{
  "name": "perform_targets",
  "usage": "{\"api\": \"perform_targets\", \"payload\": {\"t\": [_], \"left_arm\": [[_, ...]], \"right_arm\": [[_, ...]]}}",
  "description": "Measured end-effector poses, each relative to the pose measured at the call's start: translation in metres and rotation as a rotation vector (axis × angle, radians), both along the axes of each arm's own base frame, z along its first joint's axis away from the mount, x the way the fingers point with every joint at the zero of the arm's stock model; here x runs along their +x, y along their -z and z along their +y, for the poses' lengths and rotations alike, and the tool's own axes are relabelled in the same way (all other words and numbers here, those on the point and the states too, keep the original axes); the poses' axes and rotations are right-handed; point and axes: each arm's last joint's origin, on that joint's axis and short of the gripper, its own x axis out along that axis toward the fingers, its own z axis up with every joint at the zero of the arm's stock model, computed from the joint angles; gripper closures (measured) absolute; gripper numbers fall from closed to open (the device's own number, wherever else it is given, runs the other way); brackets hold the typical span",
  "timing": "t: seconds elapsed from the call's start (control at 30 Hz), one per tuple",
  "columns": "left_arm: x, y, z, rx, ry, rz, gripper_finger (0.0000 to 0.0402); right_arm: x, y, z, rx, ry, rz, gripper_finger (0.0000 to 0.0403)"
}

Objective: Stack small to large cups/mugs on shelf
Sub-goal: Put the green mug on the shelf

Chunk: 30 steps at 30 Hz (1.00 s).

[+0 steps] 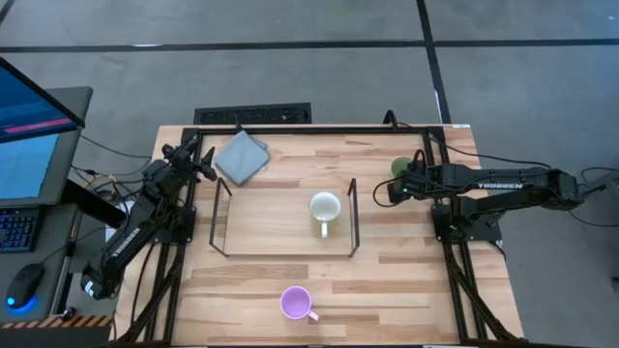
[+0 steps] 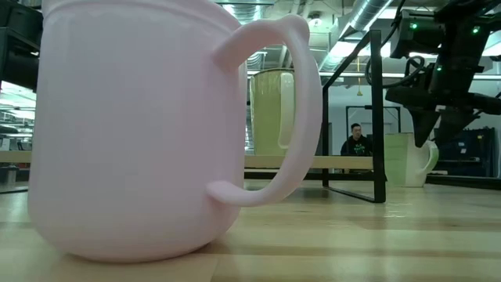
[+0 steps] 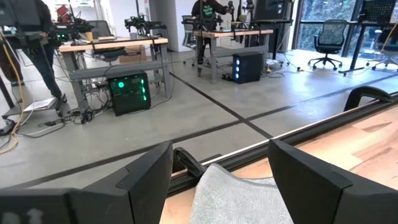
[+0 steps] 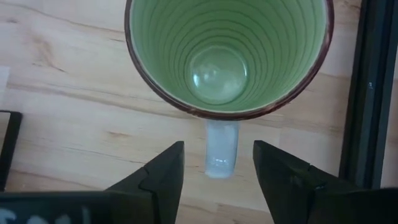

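Three mugs are out, one of each colour, and one shelf [image 1: 283, 220], a low light-wood board with dark metal end frames at the middle of the table [image 1: 387, 280]. The cream mug [image 1: 325, 207] stands upright inside the shelf, toward its right end, handle toward the near edge. The purple mug [image 1: 296, 304] stands upright outside the shelf, near the table's front edge. The green mug [image 1: 400, 168] sits outside the shelf's right end, near the back right corner, mostly covered from above by the right gripper [image 1: 397, 185]. The right wrist view alone looks straight down into that green mug [image 4: 227, 53], showing its ribbed inside, dark rim and pale handle [image 4: 221, 148]; the handle lies between the two spread fingers [image 4: 158, 174], and neither finger touches it. The low view is filled by the purple mug [image 2: 141, 125], with the cream mug [image 2: 274, 111] behind it and a seated person [image 2: 357, 141] far beyond. One grey cloth [image 1: 240, 156] lies beyond the shelf's back left corner; the left wrist view shows it [image 3: 239, 199] just ahead of the left gripper [image 3: 221, 168], whose jaws stand wide and hold nothing. The right arm reaches in level from the right edge, gripper pointing down; the left arm angles up the table's left side.
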Motion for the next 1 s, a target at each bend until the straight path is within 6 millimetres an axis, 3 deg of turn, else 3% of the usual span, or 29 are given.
{"api": "perform_targets", "payload": {"t": [1.0], "left_arm": [[0.0,0.001,0.0,-0.012,0.0,0.008,0.0148]], "right_arm": [[0.011,0.018,-0.003,-0.003,0.002,0.148,0.0189]]}}
